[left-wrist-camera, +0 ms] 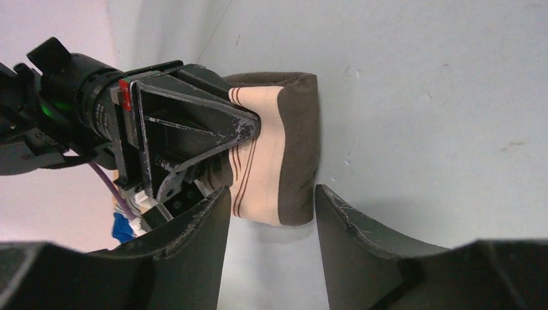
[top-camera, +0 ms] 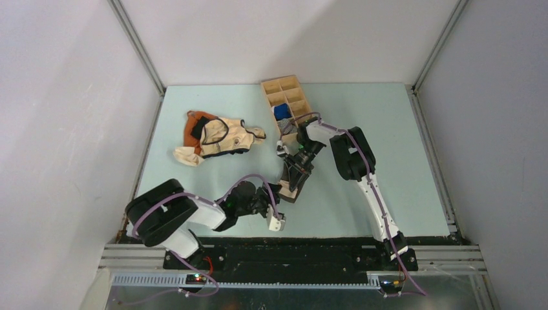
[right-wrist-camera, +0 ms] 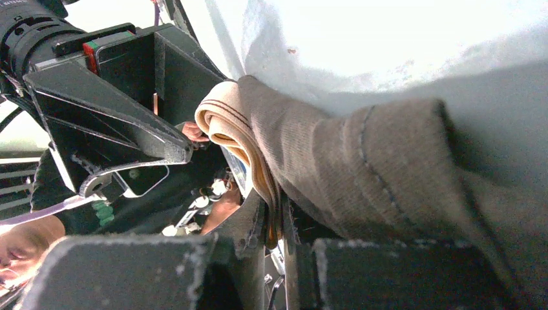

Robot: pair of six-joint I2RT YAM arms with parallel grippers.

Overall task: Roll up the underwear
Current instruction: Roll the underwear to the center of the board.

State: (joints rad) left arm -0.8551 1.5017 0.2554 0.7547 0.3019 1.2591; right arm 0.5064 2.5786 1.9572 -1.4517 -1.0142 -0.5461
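The underwear lies as a folded bundle on the table in front of the arms. It is dark olive-brown with a pale beige band bearing thin brown stripes. My right gripper is shut on the folded beige band at one end of the bundle, and the brown fabric bulges beside its fingers. My left gripper is open and empty. Its fingers sit just short of the bundle's near end, straddling it without touching. The right gripper's black fingers cover the bundle's far left part.
A cream-and-orange garment with black trim lies at the back left. A wooden compartment box stands at the back centre with a blue cloth roll in it. White walls close the table's sides.
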